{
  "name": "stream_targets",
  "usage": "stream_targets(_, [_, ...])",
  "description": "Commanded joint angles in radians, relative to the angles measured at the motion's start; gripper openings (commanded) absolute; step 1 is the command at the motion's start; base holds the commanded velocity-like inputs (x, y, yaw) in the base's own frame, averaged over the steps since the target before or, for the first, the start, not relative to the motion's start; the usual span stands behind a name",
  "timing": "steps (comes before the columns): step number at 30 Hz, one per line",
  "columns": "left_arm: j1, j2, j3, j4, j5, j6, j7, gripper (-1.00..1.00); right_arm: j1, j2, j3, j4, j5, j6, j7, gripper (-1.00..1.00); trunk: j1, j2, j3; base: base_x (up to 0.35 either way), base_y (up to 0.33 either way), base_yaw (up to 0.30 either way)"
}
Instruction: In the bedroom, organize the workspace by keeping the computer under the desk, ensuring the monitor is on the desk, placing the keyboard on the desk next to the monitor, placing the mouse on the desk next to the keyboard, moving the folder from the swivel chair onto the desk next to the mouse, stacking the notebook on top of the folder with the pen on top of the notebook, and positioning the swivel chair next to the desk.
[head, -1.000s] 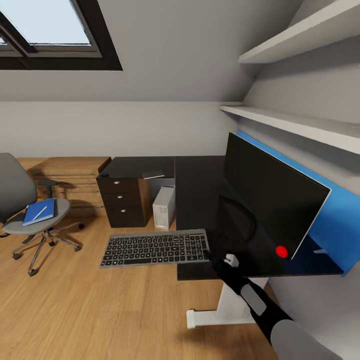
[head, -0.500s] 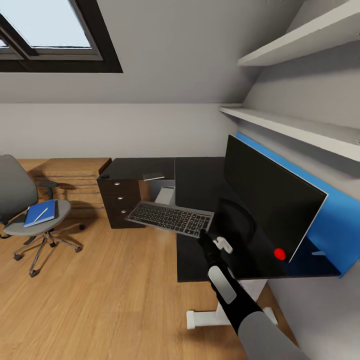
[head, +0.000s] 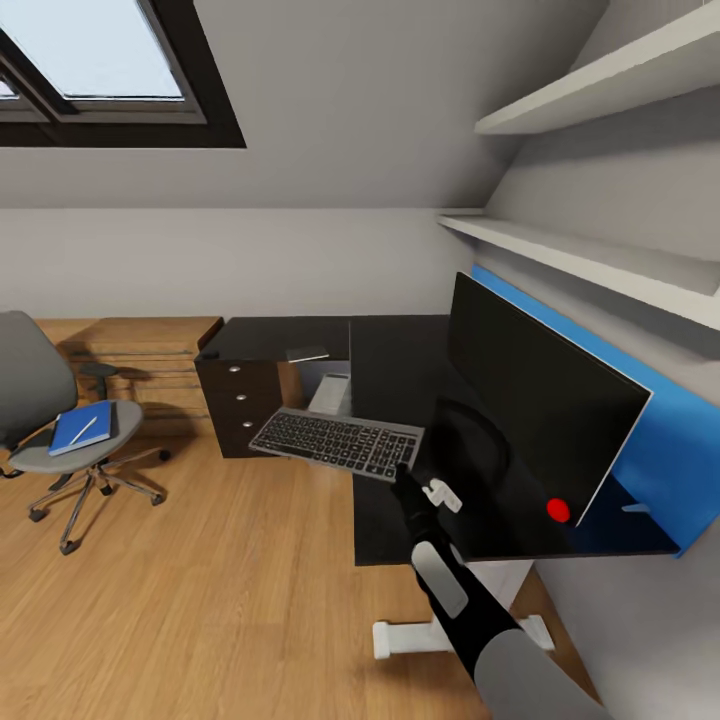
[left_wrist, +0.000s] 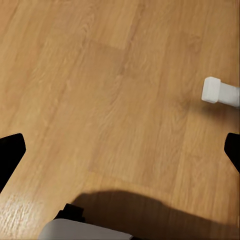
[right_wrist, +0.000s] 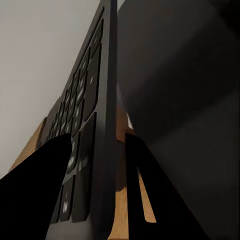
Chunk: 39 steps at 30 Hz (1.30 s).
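- Head view: right hand (head: 402, 478) gripped the near right corner of the keyboard (head: 338, 441), holding it in the air, tilted, above the left edge of the counter (head: 395, 370), with most of its length out over the wooden floor (head: 200, 600).
- Right wrist view: the two dark fingers (right_wrist: 35, 195) were clamped on either face of the keyboard (right_wrist: 95, 125), one on the key side, one on the underside. The grasp was confirmed here; the head view alone showed only contact at the corner.
- Monitor (head: 535, 395) stood upright on the counter, just right of the held keyboard, screen black, a red dot near its lower corner.
- Computer (head: 330, 392) sat on the floor under the counter, partly hidden behind the keyboard in the head view.
- Swivel chair (head: 55, 420) stood well apart from the counter, at the left of the room. Folder (head: 80, 428) lay flat on its seat, pen (head: 82, 429) lying on the folder.
- A small flat grey item (head: 306, 352) lay on the far wing of the counter, above the drawers (head: 240, 405); too small to identify.
- Left wrist view: left hand (left_wrist: 120, 152) was released, fingertips wide apart at the frame edges, pointing down at bare floor. The white counter foot (left_wrist: 220, 91) showed near one fingertip.
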Motion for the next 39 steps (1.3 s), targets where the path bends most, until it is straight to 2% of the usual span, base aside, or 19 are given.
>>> stream_targets(1, [0.000, -0.003, -0.008, -0.002, 0.009, -0.007, 0.009, 1.00, -0.001, 0.000, 0.003, 0.007, -0.003, -0.006, 0.002, -1.00, 0.000, -0.001, -0.001, 0.000, 0.000, 0.000])
stream_targets(9, [0.000, 0.013, -0.011, -0.007, 0.011, -0.004, 0.011, 1.00, 0.000, 0.000, -0.006, 0.051, 0.020, 0.005, -0.007, -1.00, 0.000, -0.001, -0.001, 0.000, 0.000, 0.000])
stream_targets(17, [0.000, 0.015, -0.011, -0.007, 0.011, -0.004, 0.011, 1.00, 0.000, 0.000, -0.007, 0.044, 0.015, 0.004, -0.003, -1.00, 0.000, -0.001, -0.001, 0.000, 0.000, 0.000])
stream_targets(26, [0.000, 0.015, -0.011, -0.007, 0.011, -0.004, 0.011, 1.00, 0.000, 0.000, -0.008, 0.042, 0.012, -0.063, -0.004, -1.00, 0.000, -0.001, -0.001, 0.000, 0.011, 0.000])
stream_targets(39, [0.000, 0.015, -0.011, -0.007, 0.011, -0.004, 0.012, 1.00, 0.000, 0.000, -0.008, 0.042, 0.012, -0.065, -0.003, -1.00, 0.000, -0.001, -0.001, 0.000, 0.273, 0.000])
